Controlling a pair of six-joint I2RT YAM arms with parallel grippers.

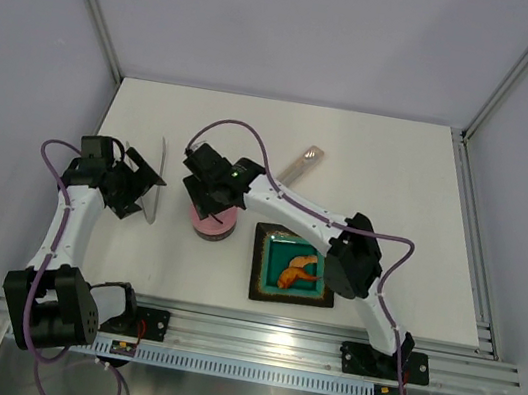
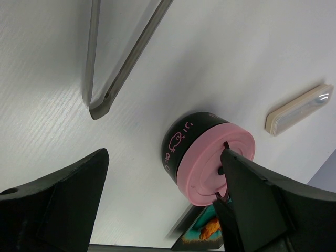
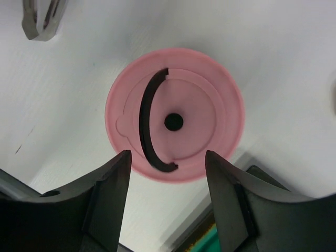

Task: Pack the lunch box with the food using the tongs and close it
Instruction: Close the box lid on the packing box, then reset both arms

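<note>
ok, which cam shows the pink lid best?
Right wrist: straight down on the pink lid, nearly whole disc and black handle clear. Left wrist: oblique, partly behind a finger. Top: mostly hidden under the right hand.

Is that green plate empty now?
No, orange food pieces lie on the teal plate in the overhead view.
</note>
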